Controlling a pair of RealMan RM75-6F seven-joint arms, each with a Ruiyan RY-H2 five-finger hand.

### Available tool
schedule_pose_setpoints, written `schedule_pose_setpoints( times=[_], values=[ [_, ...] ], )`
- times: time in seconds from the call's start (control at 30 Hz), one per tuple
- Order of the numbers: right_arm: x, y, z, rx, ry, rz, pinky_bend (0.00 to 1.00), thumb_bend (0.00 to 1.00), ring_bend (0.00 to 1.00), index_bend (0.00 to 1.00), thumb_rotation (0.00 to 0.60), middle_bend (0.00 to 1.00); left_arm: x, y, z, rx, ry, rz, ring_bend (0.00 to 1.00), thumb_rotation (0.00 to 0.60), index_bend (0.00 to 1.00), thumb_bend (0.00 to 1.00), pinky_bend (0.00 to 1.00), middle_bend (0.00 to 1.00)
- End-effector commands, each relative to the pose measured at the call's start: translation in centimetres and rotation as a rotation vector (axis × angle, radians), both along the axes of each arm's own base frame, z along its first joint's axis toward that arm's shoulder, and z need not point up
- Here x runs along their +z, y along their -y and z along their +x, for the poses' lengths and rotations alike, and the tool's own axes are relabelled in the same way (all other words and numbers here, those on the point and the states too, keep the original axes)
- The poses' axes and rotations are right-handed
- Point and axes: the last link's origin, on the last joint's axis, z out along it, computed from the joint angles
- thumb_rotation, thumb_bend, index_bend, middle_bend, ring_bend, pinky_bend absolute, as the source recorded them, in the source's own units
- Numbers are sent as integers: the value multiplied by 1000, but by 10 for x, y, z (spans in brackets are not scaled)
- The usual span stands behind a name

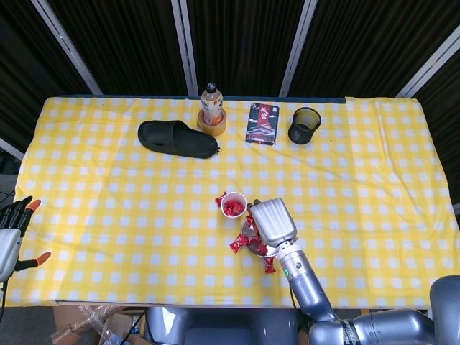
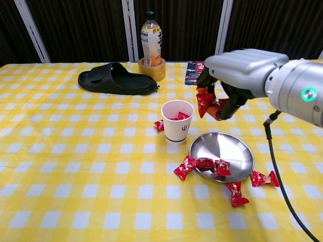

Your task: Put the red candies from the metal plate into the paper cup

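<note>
Chest view: right hand (image 2: 237, 75) pinching a red candy (image 2: 204, 104), paper cup (image 2: 177, 121) just down-left of it.

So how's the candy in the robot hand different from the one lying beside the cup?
The held candy is pinched in the right robot hand, up in the air to the right of the paper cup. The candy beside the cup lies on the tablecloth at its left, partly hidden. Both have red wrappers.
</note>
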Motion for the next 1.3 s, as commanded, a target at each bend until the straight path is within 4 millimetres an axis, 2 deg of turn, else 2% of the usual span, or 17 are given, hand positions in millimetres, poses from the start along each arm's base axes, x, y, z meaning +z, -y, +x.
schedule_pose_setpoints(
  times=[0.03,0.23,0.37,0.57,0.93,1.1,1.3],
  values=[
    [-3,2,19,30,3,8,863,555,723,580,600,511,0,0,0,2,1,-2,0,600,7,47,0,0],
    [-18,8,39,48,-14,21,863,556,723,580,600,510,1,-1,-1,0,0,-2,0,600,7,47,0,0],
    [-28,16,43,36,-20,24,863,555,723,580,600,511,2,-1,-1,-4,2,3,0,600,7,48,0,0],
    [-44,31,39,2,-48,20,863,555,723,580,600,510,3,-1,0,-16,4,7,0,600,6,48,0,0],
    [-52,43,38,3,-52,4,863,557,723,575,600,511,3,-1,0,-11,-1,5,0,600,5,48,0,0],
    [-53,43,38,16,-53,-12,863,555,723,476,600,507,3,-1,-1,-9,-3,8,0,600,5,48,0,0],
    [-49,46,35,21,-61,-49,863,556,723,417,600,467,4,-1,0,-13,1,9,0,600,4,48,0,0]
  ],
)
